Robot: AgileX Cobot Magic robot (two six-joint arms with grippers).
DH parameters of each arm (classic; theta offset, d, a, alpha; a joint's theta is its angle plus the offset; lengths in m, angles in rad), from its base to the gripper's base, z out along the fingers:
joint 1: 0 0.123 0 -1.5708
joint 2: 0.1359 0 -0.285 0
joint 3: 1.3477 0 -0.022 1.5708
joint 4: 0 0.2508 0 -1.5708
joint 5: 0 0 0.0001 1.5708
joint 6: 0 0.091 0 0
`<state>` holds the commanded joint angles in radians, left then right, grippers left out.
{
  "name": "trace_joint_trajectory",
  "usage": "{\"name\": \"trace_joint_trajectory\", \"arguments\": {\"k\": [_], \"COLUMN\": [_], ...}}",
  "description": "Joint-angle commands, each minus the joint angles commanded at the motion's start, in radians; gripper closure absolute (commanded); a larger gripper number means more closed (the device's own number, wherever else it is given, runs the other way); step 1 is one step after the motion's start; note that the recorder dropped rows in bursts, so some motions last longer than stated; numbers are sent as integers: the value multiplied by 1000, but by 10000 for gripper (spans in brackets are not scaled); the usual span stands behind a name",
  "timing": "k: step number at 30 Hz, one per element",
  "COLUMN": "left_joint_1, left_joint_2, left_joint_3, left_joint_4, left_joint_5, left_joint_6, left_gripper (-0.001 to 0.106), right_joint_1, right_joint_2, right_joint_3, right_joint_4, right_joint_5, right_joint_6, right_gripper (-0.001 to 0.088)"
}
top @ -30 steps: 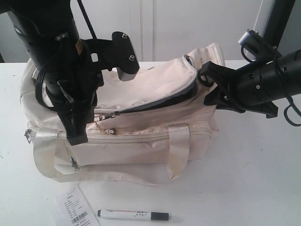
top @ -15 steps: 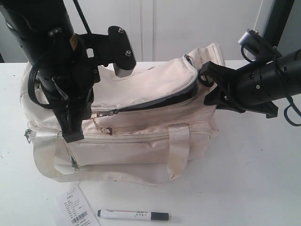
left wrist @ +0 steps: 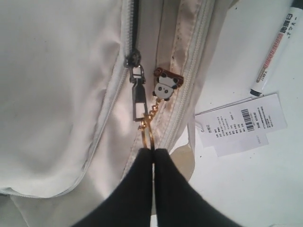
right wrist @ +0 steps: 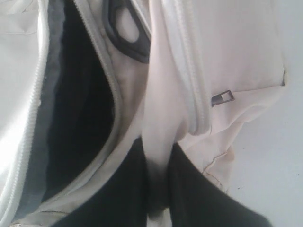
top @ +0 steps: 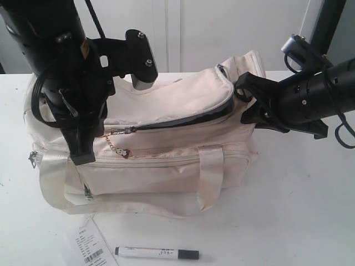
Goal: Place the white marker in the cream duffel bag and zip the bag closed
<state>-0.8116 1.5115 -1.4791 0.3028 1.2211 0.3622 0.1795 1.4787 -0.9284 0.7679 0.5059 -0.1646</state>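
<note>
The cream duffel bag (top: 166,172) lies on the white table, its curved top zipper part open with a dark gap (top: 194,119). My left gripper (top: 83,158) (left wrist: 153,150) is shut on the gold ring (left wrist: 147,135) of a chain hanging from the zipper pull (left wrist: 138,92), beside a panda charm (left wrist: 165,87). At the bag's right end, my right gripper (top: 242,100) (right wrist: 158,142) is shut on a fold of cream fabric next to the opening (right wrist: 80,109). The white marker (top: 157,254) (left wrist: 277,47), dark-capped, lies on the table in front of the bag.
A printed paper tag (top: 86,244) (left wrist: 241,124) lies left of the marker. One webbing handle hangs over the bag's front. A black end buckle (right wrist: 125,30) sits near the right gripper. A white wall stands behind the table (top: 310,210).
My left gripper has drawn slightly left and up, taking the zipper slider and panda charm along the track with it. The right gripper and the marker have stayed put.
</note>
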Motion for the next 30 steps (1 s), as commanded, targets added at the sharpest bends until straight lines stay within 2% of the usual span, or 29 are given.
{"name": "trace_joint_trajectory", "arguments": {"k": [9,20,30], "left_joint_1": [51,56,91], "left_joint_2": [0,0,0], "left_joint_3": [0,0,0], "left_joint_4": [-15,-18,-29], "left_joint_5": [0,0,0], "left_joint_6": [0,0,0], "left_gripper": [1053,1053,1053], "right_joint_1": [0,0,0], "right_joint_2": [0,0,0], "right_joint_3": [0,0,0], "right_joint_4": [0,0,0], "right_joint_5": [0,0,0], "right_joint_6": [0,0,0], "right_gripper": [868,868,868]}}
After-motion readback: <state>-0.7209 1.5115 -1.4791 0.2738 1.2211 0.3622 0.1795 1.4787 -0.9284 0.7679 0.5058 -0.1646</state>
